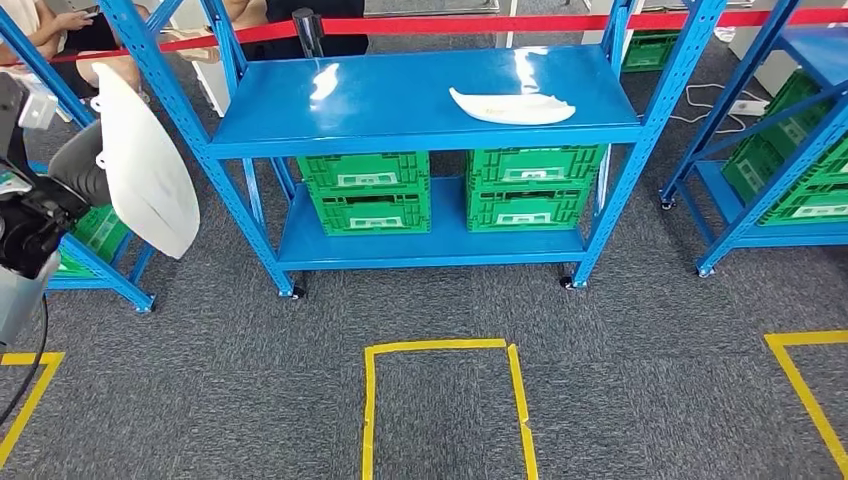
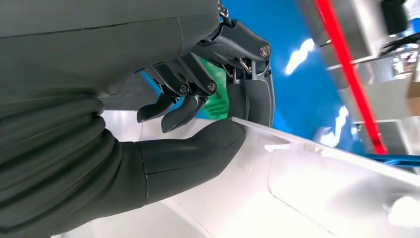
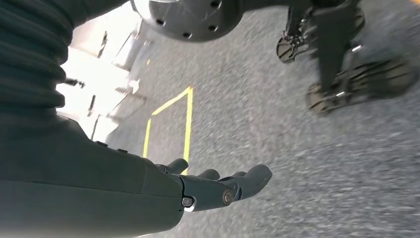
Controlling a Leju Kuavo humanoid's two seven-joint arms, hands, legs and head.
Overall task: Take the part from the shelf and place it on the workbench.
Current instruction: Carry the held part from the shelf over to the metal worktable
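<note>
Head view gives us the held part [image 1: 145, 165] at the left edge of the scene: a smooth white shell, broad and rounded at the lower end and narrowing toward the top, held upright beside the blue shelf [image 1: 420, 95]. From the left wrist view we see its glossy white surface [image 2: 307, 193] with a raised edge and a shallow panel outline. Our left hand [image 2: 198, 124] grips it there, the thick grey thumb pressed flat on the white face and the darker fingers [image 2: 252, 99] curled over its rim.

A second white part [image 1: 512, 106], long and curved with pointed ends, lies flat on the shelf's top level, toward its right side. Green crates [image 1: 365, 190] sit on the lower level.

Our right hand [image 3: 213, 188] hangs over grey carpet, its fingers stretched out and slightly apart, holding nothing; a yellow tape outline [image 3: 171, 116] lies on the floor beyond it.
</note>
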